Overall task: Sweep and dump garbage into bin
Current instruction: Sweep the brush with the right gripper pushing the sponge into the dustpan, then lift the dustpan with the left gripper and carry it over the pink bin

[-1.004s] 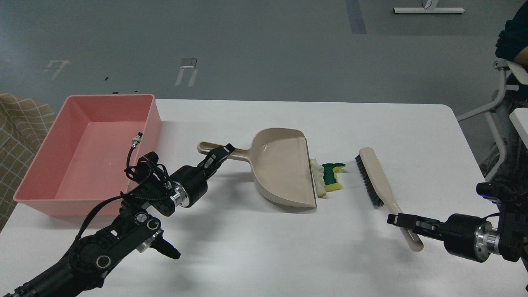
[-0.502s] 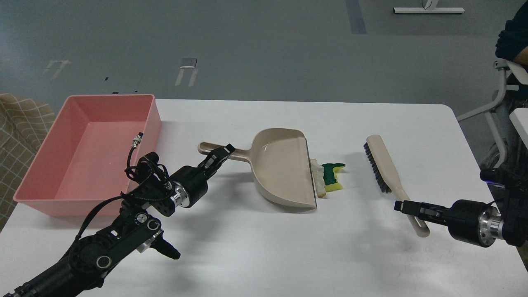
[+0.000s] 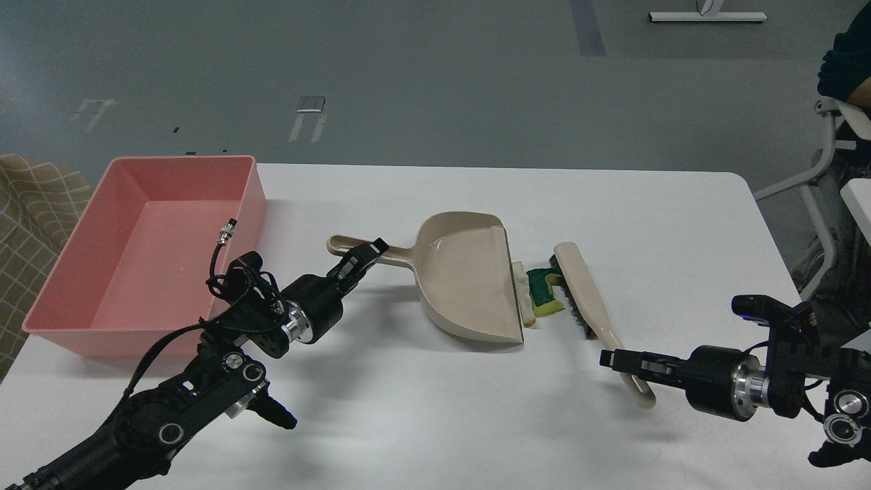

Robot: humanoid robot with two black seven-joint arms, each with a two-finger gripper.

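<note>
Green-and-yellow sponge scraps (image 3: 544, 292) lie pinned between beige plastic dustpan (image 3: 469, 279), its handle clamped in the left hand (image 3: 360, 257), and beige bristle brush (image 3: 584, 292), gripped by the right hand (image 3: 622, 359).

Brush (image 3: 586, 289) bristles mostly hidden under its back; seated person (image 3: 847, 58) cut off at right edge

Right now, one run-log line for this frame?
left gripper: holds dustpan handle | right gripper: holds brush | bristles against garbage | bin: no garbage
</note>
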